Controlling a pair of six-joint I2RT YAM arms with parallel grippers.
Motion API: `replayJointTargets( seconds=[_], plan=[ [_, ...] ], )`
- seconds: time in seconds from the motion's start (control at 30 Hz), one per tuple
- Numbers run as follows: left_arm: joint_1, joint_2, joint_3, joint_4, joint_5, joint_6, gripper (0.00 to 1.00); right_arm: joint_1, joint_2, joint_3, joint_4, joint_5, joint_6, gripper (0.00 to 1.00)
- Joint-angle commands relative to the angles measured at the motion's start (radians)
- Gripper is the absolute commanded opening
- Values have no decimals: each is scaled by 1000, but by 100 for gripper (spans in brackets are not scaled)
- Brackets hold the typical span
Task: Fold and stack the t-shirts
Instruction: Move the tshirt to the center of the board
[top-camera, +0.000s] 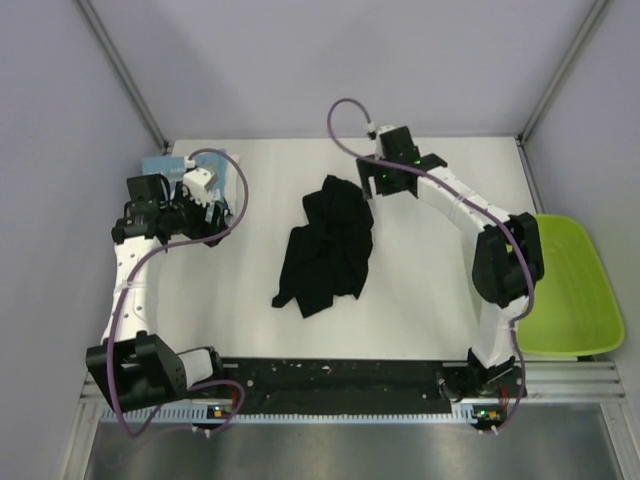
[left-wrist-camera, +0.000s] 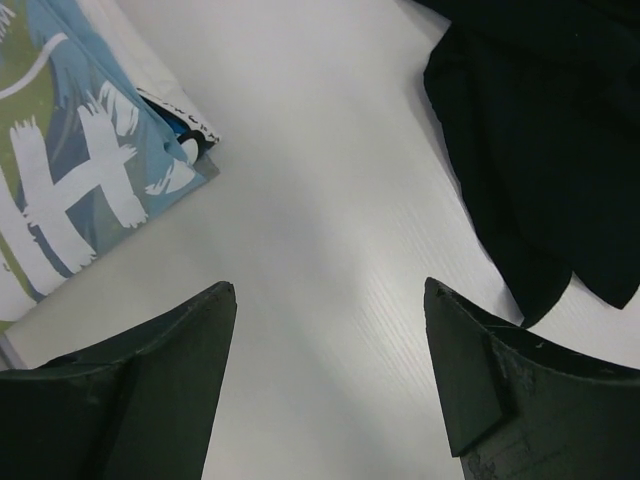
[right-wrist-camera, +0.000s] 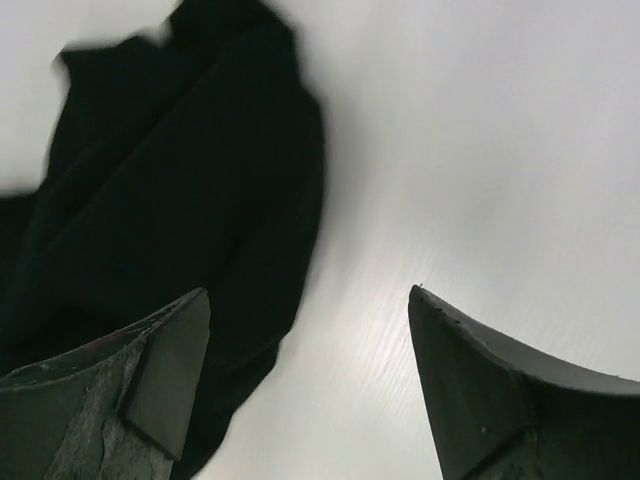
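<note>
The black t-shirt (top-camera: 330, 245) lies crumpled in the middle of the table. It also shows in the left wrist view (left-wrist-camera: 540, 130) and the right wrist view (right-wrist-camera: 170, 180). The light blue t-shirt with white lettering (top-camera: 165, 165) lies folded at the far left, partly hidden by the left arm; its corner shows in the left wrist view (left-wrist-camera: 70, 170). My left gripper (top-camera: 222, 210) (left-wrist-camera: 330, 300) is open and empty over bare table between the two shirts. My right gripper (top-camera: 372, 187) (right-wrist-camera: 310, 300) is open and empty beside the black shirt's far right edge.
A lime-green plastic tray (top-camera: 570, 290) sits off the table's right edge. Grey walls and metal frame posts close in the back and sides. A black strip (top-camera: 330, 380) runs along the near edge between the arm bases.
</note>
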Motion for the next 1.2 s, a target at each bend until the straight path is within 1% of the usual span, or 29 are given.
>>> replayJointTargets(
  seconds=[0.0, 0.1, 0.13, 0.3, 0.4, 0.47, 0.5, 0.53, 0.57, 0.63, 0.67, 0.73, 0.8, 0.87, 0.93, 1.0, 1.03, 1.1, 1.17],
  plan=[
    [3, -10, -15, -19, 61, 12, 80, 253, -238, -231, 92, -33, -231, 79],
    [4, -9, -29, -3, 55, -13, 80, 380, -289, -386, 161, -177, -290, 79],
    [4, -10, -33, 0, 49, -16, 80, 423, -289, -414, 163, -191, -309, 79],
    [4, -12, -46, 3, -17, -21, 80, 612, -208, -477, 161, -106, -326, 79],
    [4, -9, -35, -25, -46, -13, 80, 669, -137, -505, 161, -41, -337, 79],
    [6, -13, -36, -28, -45, -7, 80, 680, -93, -505, 152, -6, -328, 78],
    [4, -18, -38, -31, -45, -4, 80, 681, -70, -499, 140, 9, -317, 73],
    [6, -21, -36, -34, -40, -2, 80, 682, -59, -491, 128, 20, -308, 59],
    [6, -26, -35, -35, -37, 4, 80, 682, -57, -488, 120, 34, -304, 38],
    [6, -33, -26, -45, -21, 10, 80, 678, -85, -493, 123, 48, -291, 8],
    [6, -35, -21, -52, -1, 13, 80, 680, -109, -491, 125, 59, -291, 0],
    [6, -38, -9, -60, 61, 11, 79, 675, -176, -473, 126, 79, -290, 0],
    [-5, -36, 8, -58, 157, -16, 79, 660, -247, -426, 126, 74, -281, 0],
    [-44, -36, 40, -65, 200, -31, 79, 639, -325, -361, 126, 36, -276, 0],
    [-112, -45, 88, -115, 234, -6, 79, 608, -390, -288, 126, -25, -267, 0],
    [-179, -68, 163, -187, 318, 45, 82, 558, -424, -220, 128, -122, -248, 0],
    [-201, -82, 195, -221, 387, 85, 99, 541, -435, -189, 128, -156, -239, 0],
    [-210, -99, 276, -288, 504, 149, 99, 508, -453, -146, 128, -240, -236, 0],
    [-212, -92, 351, -339, 576, 188, 99, 493, -467, -109, 143, -291, -227, 0]
  ],
)
